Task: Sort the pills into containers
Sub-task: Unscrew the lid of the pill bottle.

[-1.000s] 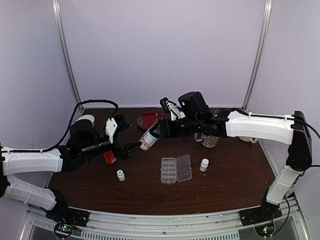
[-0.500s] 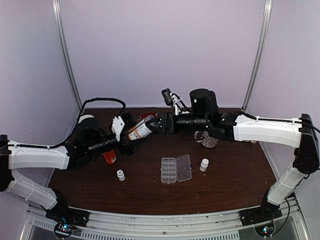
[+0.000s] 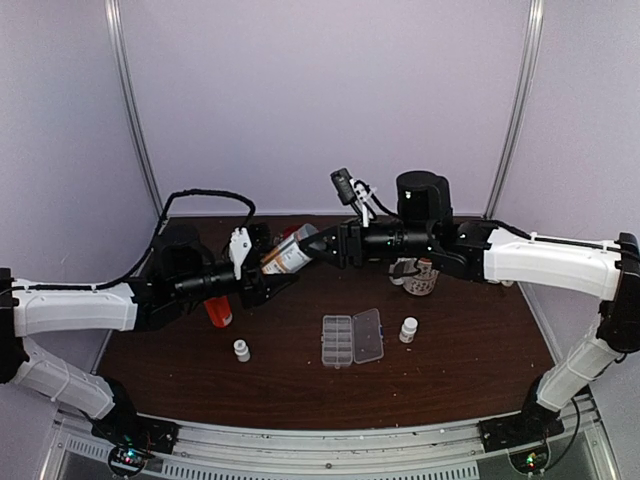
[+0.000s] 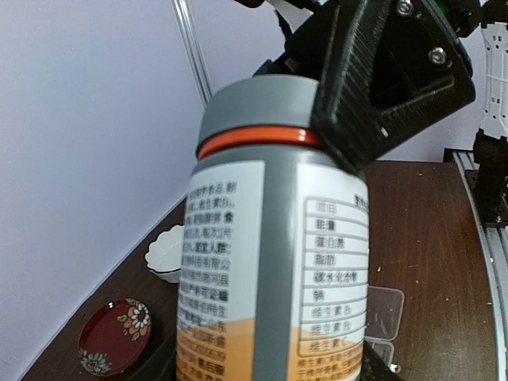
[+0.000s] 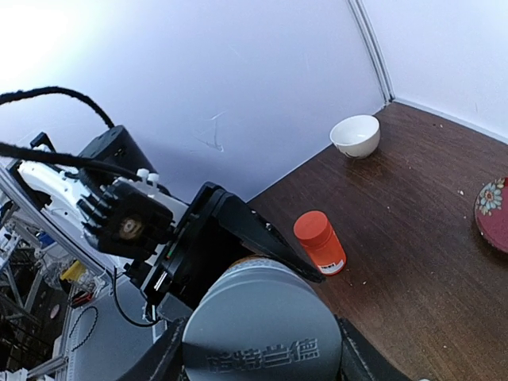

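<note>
Two arms are meeting at a bottle (image 3: 285, 255) in the air behind the box (image 3: 352, 338). The right gripper (image 3: 308, 250) is pinching its cap. The left gripper (image 3: 268, 283) is flanking its body with its jaws, though a firm grip is unclear. With the cap on, the box lying open and no pills showing, all the sorting is waiting.

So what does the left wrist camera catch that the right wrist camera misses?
Only the left wrist view: the printed label on the grey-capped bottle and a corner of the clear pill box. Only the right wrist view: the orange-red bottle, standing upright. Both: that grey-capped bottle up close, a white bowl (a different one in each) and the red flowered dish.
</note>
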{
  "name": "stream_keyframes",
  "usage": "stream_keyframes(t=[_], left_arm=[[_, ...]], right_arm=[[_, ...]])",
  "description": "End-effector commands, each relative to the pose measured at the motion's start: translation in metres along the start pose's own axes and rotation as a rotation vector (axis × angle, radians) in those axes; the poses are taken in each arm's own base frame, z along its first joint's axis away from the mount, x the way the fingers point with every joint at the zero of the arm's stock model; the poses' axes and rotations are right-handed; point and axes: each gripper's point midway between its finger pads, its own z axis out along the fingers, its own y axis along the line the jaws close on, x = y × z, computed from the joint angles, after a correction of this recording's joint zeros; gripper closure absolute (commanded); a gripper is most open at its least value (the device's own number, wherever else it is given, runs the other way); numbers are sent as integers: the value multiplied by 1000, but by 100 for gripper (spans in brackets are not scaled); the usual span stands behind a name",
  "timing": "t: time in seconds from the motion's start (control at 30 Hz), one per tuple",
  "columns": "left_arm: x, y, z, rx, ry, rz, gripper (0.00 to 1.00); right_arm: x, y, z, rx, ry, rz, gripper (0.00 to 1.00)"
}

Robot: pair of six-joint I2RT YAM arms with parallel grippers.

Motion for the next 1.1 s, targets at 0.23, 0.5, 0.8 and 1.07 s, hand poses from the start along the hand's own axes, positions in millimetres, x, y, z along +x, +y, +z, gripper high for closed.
stream_keyframes(t=[0.23,0.5,0.8,1.07], left_arm=[[-57,-6,-10,163,-130,-139,87],[-26,21,-12,-48,26,66,90],[-24,23,-12,-125,54,214,85],[-23,21,-12,-135,54,245,85]], right_arm=[[15,22,-22,-73,127,-292,23],[-5,23,-23,-68,92,-75,0],[-14,-12,-11,89,183,174,3],[-10,-19,-1,132,280,234,11]])
